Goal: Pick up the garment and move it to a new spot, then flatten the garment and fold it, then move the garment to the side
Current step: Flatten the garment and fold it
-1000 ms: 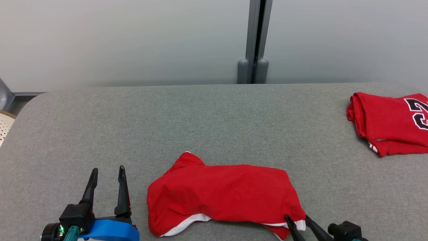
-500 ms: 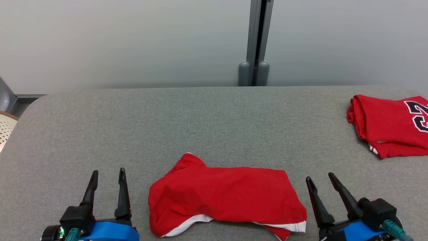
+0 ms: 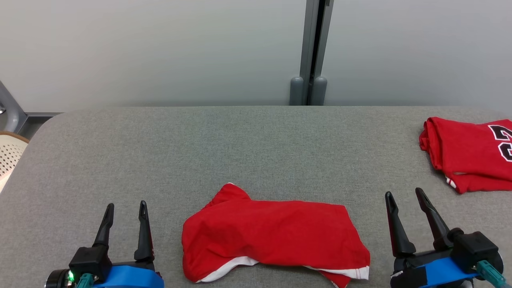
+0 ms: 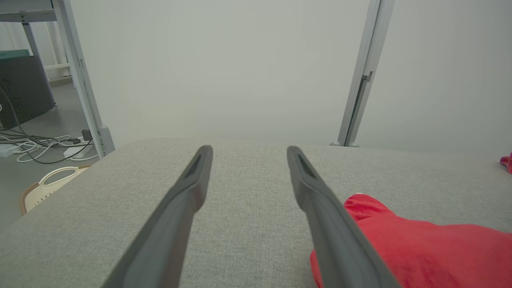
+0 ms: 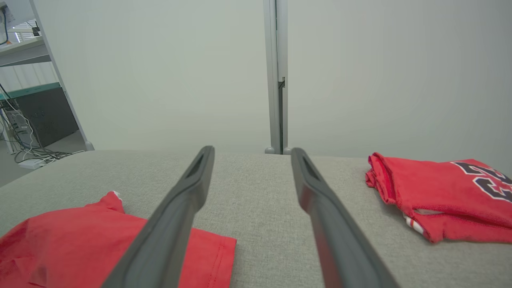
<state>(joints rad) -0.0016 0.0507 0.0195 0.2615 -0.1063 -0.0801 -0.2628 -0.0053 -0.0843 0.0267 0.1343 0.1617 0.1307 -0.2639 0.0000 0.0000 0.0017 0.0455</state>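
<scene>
The garment (image 3: 272, 236), red with white trim along its near hem, lies loosely bunched on the grey padded table (image 3: 240, 140), at the near middle. Nothing holds it.

The left gripper (image 3: 126, 205) sits at the near left, jaws spread apart and empty, fingers pointing toward the far wall. It stands near the garment's left edge without touching it.

The right gripper (image 3: 403, 193) sits at the near right, jaws likewise released and holding nothing. It is just beside the garment's right hem, clear of the cloth.

A folded red jersey (image 3: 468, 154) with dark numerals edged in white lies at the far right of the table, well apart from the garment. A grey post (image 3: 314, 52) rises against the pale wall behind the table. A cream perforated basket (image 3: 10, 154) shows past the table's left edge.
</scene>
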